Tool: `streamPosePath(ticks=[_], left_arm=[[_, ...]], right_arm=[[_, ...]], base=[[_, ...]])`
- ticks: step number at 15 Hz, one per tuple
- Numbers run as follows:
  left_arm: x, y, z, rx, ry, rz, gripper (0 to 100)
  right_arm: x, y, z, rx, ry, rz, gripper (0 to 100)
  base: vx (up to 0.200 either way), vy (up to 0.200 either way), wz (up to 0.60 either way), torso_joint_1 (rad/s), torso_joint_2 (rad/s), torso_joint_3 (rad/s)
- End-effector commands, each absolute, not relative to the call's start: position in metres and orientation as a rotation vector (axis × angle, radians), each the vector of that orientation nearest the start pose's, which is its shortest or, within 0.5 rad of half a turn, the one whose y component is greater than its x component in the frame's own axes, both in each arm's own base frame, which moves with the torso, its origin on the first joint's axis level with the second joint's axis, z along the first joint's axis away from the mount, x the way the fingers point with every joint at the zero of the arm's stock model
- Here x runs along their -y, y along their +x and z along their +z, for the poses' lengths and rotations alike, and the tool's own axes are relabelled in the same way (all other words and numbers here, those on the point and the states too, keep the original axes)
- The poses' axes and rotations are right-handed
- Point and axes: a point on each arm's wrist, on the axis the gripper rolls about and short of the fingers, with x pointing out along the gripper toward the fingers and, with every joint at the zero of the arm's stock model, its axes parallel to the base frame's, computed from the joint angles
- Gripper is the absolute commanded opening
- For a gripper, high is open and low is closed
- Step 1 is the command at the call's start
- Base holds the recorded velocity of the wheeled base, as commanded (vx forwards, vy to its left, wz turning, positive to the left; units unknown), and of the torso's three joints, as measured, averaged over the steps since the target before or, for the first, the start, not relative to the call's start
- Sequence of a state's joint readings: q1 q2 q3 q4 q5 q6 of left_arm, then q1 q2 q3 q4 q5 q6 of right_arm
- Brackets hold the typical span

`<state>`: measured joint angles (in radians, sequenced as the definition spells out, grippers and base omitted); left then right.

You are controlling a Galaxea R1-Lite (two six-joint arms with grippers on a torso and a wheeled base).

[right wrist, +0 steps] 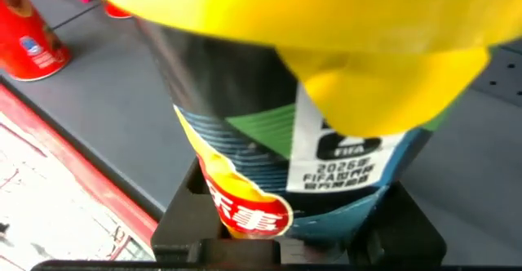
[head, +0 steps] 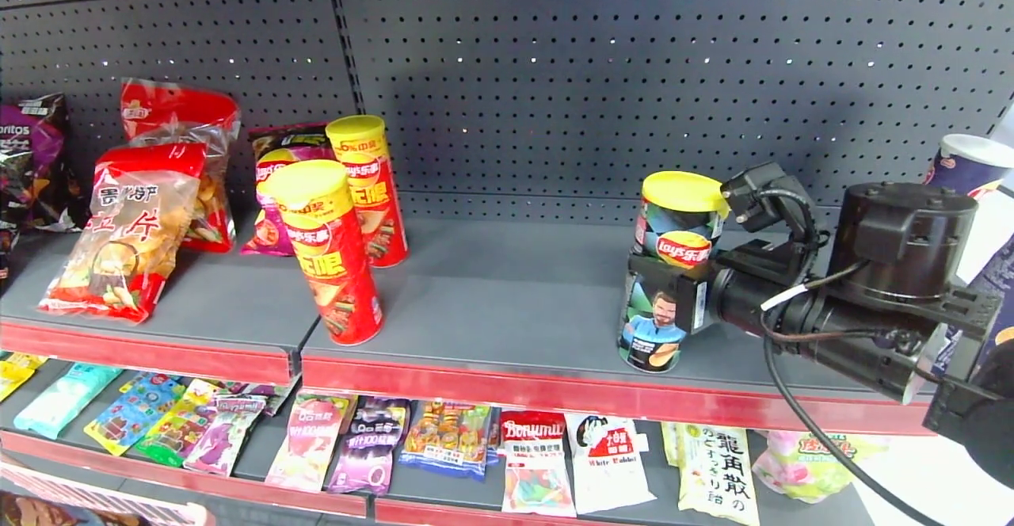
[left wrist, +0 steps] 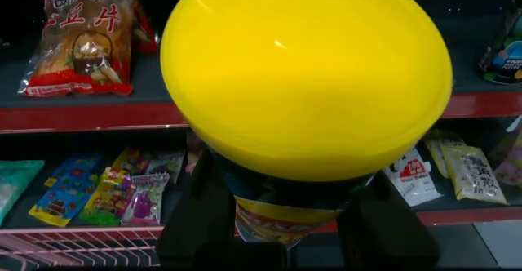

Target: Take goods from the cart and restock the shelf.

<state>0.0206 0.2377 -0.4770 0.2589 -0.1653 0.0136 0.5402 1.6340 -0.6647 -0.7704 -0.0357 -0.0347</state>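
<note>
Chip can [head: 681, 229] upright, lid up, in right claw [head: 661, 288]

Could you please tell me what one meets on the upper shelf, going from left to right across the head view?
Dark purple chip bag → red snack bag → front red can → rear red can → dark yellow-lidded can in the right gripper → white-lidded can.

Lots of print, so here's where it sits. The dark can [head: 677, 233] has a red-and-yellow logo badge up top, plus a white panel of small black lettering with a year on it. The second dark can [left wrist: 285, 214] shows a sliver of that badge. The front red can [head: 329, 253] carries big yellow characters, the red bag [head: 127, 233] has big red ones, and the white packet [head: 606, 463] has a red label.
</note>
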Motion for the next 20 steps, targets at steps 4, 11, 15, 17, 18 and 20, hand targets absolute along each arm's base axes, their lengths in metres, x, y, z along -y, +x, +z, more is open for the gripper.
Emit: streamPosePath(ticks=[4,11,15,17,18,20], left_arm=[[0.005,-0.037,0.183,-0.02,0.012,-0.144,0],[0.005,-0.038,0.184,-0.017,0.012,-0.144,0],[0.005,-0.038,0.184,-0.016,0.012,-0.144,0],[0.005,-0.038,0.184,-0.017,0.012,-0.144,0],[0.005,-0.038,0.184,-0.017,0.012,-0.144,0],[0.005,-0.038,0.184,-0.016,0.012,-0.144,0]], right_arm=[[-0.143,0.236,0.172,-0.206,-0.101,0.507,0],[-0.15,0.229,0.175,-0.195,-0.109,0.445,0],[-0.152,0.228,0.174,-0.196,-0.116,0.402,0],[-0.153,0.226,0.173,-0.197,-0.118,0.408,0],[-0.154,0.225,0.173,-0.198,-0.119,0.414,0],[-0.155,0.223,0.171,-0.205,-0.121,0.422,100]], base=[[0.0,0.0,0.0,0.0,0.0,0.0],[0.0,0.0,0.0,0.0,0.0,0.0],[0.0,0.0,0.0,0.0,0.0,0.0],[0.0,0.0,0.0,0.0,0.0,0.0],[0.0,0.0,0.0,0.0,0.0,0.0],[0.0,0.0,0.0,0.0,0.0,0.0]])
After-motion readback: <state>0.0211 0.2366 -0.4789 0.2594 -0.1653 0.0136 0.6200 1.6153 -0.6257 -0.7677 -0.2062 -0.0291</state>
